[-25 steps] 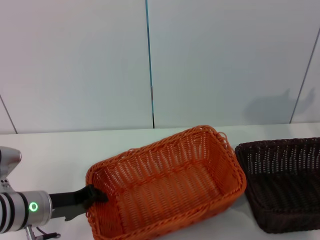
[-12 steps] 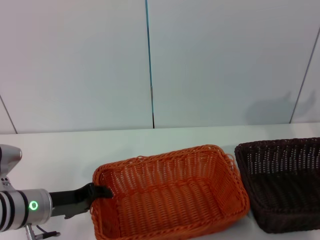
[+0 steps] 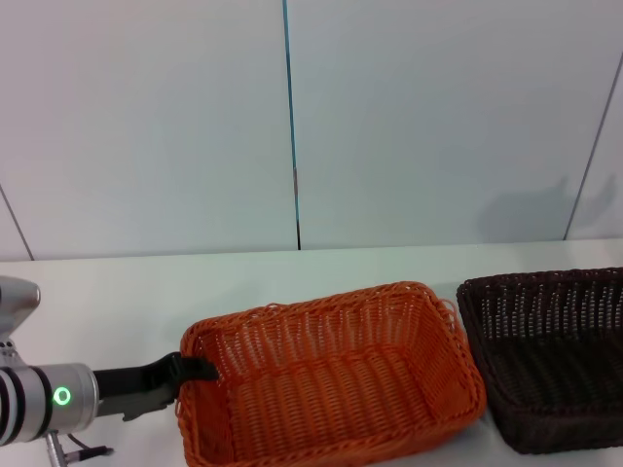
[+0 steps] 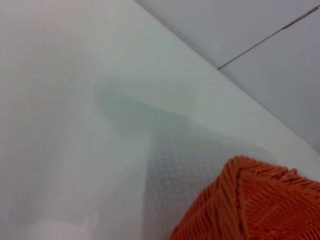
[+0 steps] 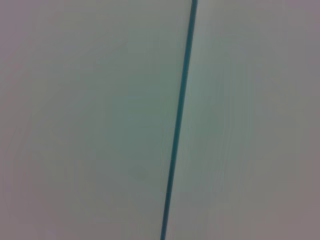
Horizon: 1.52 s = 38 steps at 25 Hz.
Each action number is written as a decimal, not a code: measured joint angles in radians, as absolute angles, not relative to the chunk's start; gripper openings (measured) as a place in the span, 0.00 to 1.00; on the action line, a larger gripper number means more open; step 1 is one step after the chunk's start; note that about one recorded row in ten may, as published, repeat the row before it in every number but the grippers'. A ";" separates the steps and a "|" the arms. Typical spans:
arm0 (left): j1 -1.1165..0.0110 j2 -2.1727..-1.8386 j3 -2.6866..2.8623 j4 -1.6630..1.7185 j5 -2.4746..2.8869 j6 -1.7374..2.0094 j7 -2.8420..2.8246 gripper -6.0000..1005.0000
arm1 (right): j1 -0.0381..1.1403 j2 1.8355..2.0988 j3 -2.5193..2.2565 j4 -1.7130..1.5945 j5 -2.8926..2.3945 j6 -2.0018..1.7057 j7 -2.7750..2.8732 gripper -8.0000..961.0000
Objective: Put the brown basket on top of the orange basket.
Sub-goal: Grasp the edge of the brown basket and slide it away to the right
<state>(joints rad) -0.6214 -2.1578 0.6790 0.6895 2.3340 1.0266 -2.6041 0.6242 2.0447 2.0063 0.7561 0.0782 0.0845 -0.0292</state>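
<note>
The orange basket (image 3: 331, 381) sits flat on the white table (image 3: 107, 302), in the front middle of the head view. The brown basket (image 3: 557, 352) stands right of it, close beside it, cut off by the picture's right edge. My left gripper (image 3: 192, 376) is at the orange basket's left short end, opening around its braided rim with one finger (image 3: 202, 369) reaching over into the basket. A corner of the orange basket's rim (image 4: 260, 205) also shows in the left wrist view. My right gripper is out of view; its wrist view shows only wall.
A pale panelled wall (image 3: 292, 126) with a dark vertical seam rises behind the table. Bare tabletop (image 4: 75, 125) lies left of and behind the orange basket.
The orange basket was tilted two seconds ago; it has since come down flat on the table. My left arm has not moved.
</note>
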 joint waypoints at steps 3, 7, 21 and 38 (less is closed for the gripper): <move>-0.620 -2.158 0.681 0.707 2.334 1.038 -2.604 0.49 | 0.626 2.045 2.010 0.756 0.078 0.085 -0.029 0.84; -0.614 -2.157 0.681 0.745 2.334 1.067 -2.604 0.49 | 0.627 2.045 2.013 0.756 0.078 0.084 -0.029 0.84; -0.527 -2.154 0.665 0.933 2.264 1.095 -2.560 0.49 | 0.628 2.055 2.013 0.755 0.078 0.080 -0.029 0.83; -0.435 -2.119 0.425 0.996 2.026 0.999 -2.144 0.49 | 0.619 2.073 2.012 0.903 0.085 -0.109 -0.017 0.82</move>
<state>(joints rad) -0.4355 -2.1186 0.4254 0.9957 2.0256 0.9986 -2.1441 0.6190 2.0727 2.0120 0.9033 0.0847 -0.1091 -0.0166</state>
